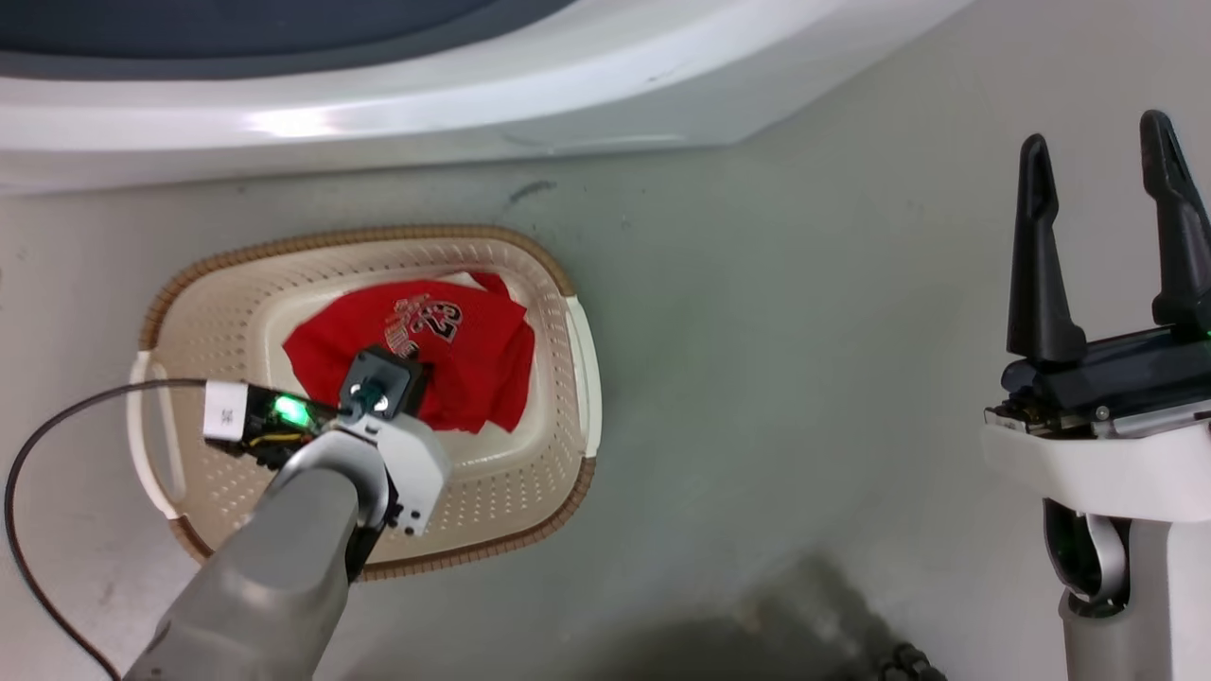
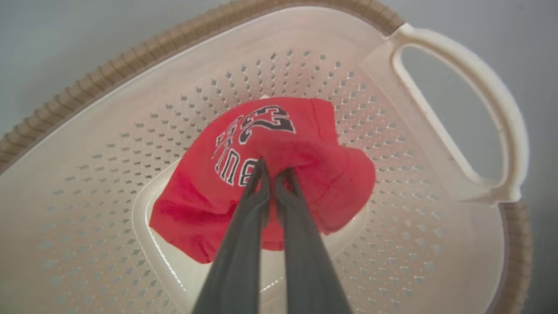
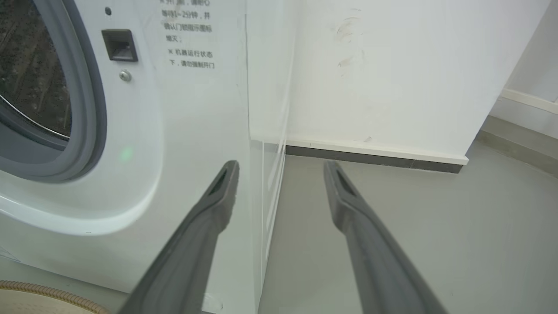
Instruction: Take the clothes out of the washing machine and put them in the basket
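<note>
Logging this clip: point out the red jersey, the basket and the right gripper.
red jersey (image 2: 279, 144), left wrist view, red fabric beside the number.
basket (image 1: 378, 233), head view, brown rim on the far side.
right gripper (image 1: 1096, 132), head view, midway between its open jaws' tips.

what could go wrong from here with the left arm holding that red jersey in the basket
1. The left gripper is shut on a fold of the jersey inside the basket; rising before it opens would likely pull the jersey back out.
2. The right gripper hangs open near the washing machine; a waist turn might knock its fingers against the front.
</note>
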You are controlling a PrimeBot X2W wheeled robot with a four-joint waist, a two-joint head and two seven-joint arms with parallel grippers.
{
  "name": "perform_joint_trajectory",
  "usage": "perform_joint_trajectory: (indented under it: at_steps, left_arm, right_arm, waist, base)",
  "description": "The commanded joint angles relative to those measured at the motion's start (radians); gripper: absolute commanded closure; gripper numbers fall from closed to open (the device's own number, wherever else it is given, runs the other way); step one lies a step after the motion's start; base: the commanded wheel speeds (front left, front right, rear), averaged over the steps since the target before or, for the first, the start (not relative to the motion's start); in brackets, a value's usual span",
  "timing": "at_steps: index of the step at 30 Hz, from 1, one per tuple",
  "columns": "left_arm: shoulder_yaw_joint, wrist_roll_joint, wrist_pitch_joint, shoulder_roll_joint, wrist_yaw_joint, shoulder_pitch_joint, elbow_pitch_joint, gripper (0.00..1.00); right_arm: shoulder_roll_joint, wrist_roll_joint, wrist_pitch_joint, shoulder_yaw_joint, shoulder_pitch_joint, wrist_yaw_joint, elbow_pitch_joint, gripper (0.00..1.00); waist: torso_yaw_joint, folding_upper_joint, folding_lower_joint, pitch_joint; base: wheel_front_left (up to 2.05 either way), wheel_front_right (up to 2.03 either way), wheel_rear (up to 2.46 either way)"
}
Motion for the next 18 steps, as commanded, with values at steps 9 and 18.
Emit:
perform_joint_trajectory:
  at_steps: [9,18]
  left_arm:
    - [-0.034,0.021,0.041,-0.059,-0.015,-0.160,0.282,1.00]
    - [-0.025,-0.015,0.065,-0.084,-0.032,-0.132,0.332,0.41]
  right_arm:
    - [0.001,0.015,-0.002,-0.001,-0.054,-0.001,-0.014,0.00]
    - [0.001,0.008,-0.002,0.011,-0.043,-0.001,0.003,0.00]
  waist:
    - [-0.030,0.0000,-0.0003,0.133]
    - [-0.021,0.0000,-0.0003,0.099]
  base:
    - [0.00,0.00,0.00]
    - [0.00,0.00,0.00]
